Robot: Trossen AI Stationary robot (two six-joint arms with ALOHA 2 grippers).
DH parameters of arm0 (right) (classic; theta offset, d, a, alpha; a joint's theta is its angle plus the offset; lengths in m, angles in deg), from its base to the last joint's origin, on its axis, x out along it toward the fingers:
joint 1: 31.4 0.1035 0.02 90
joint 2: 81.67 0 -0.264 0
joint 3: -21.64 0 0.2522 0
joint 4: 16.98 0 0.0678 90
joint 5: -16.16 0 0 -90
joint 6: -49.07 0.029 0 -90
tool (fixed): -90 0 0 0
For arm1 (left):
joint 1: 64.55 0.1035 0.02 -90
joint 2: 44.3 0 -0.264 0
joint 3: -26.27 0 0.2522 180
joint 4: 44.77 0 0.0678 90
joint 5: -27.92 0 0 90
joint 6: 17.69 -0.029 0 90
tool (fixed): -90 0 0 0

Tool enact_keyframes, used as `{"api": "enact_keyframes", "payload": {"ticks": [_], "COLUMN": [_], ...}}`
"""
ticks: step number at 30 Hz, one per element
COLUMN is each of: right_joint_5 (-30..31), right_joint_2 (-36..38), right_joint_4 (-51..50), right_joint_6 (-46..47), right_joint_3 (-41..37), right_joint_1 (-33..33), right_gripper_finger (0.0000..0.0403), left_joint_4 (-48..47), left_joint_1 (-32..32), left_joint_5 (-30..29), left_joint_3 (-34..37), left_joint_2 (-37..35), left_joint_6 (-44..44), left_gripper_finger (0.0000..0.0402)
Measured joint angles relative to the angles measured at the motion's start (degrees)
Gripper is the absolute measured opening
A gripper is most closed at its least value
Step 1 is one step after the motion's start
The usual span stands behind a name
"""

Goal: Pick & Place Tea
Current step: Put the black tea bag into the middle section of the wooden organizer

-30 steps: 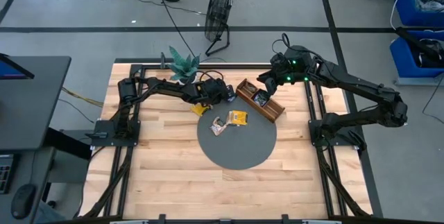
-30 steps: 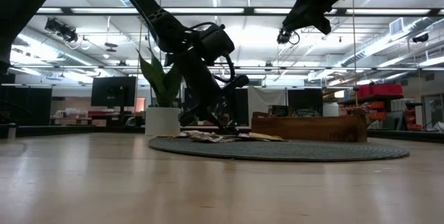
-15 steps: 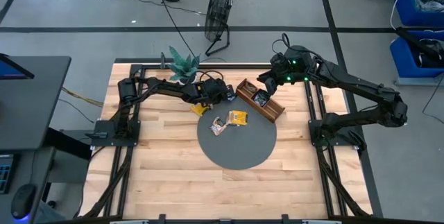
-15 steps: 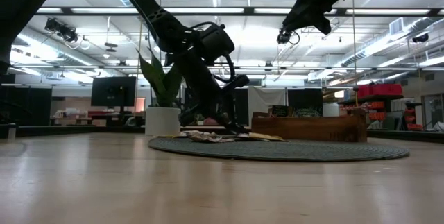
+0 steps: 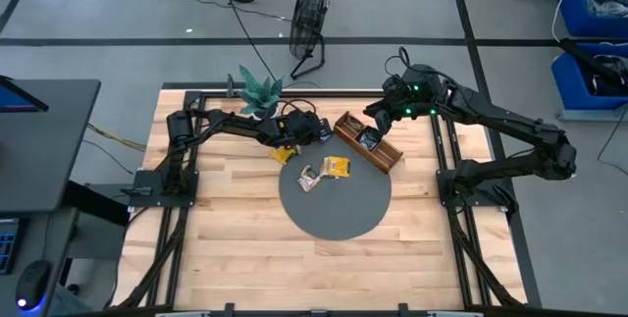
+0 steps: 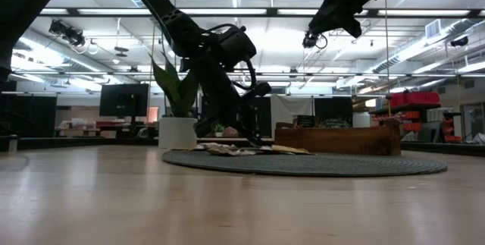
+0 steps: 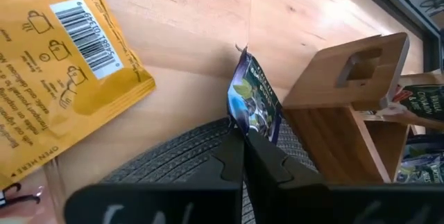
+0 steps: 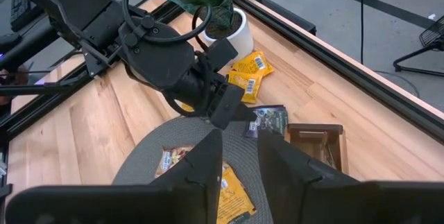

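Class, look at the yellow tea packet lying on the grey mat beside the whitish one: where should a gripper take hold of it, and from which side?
The yellow packet lies flat on the round mat, so probably come straight down and pinch an outer edge, on the side away from the whitish packet, where the fingers have room.

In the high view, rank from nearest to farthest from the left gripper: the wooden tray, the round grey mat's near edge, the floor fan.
1. Wooden tray: just right of the left gripper.
2. Floor fan: beyond the table's far edge.
3. Mat's near edge: toward the table's front. Close to the fan; ranking tentative.
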Motion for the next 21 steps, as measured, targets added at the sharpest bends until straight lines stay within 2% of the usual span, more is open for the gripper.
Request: {"api": "enact_keyframes", "payload": {"ticks": [5, 14, 21], "right_joint_5": [0.00, 0.05, 0.17], "right_joint_2": [0.00, 0.00, 0.00], "right_joint_4": [-0.02, -0.04, -0.04], "right_joint_6": [0.00, -0.39, -3.82], "right_joint_3": [0.00, 0.00, 0.00], "right_joint_1": [0.00, 0.00, 0.00], "right_gripper_finger": [0.0100, 0.0100, 0.0100], "left_joint_4": [-0.05, -1.44, -4.22], "left_joint_1": [-0.07, -0.35, -1.03], "left_joint_5": [0.00, -1.23, -4.73], "left_joint_3": [0.00, 0.00, -0.02], "left_joint_2": [-0.21, -2.77, -6.31], "left_joint_6": [-1.13, -8.66, -15.96], "left_gripper_finger": [0.0005, 0.0003, 0.0003]}}
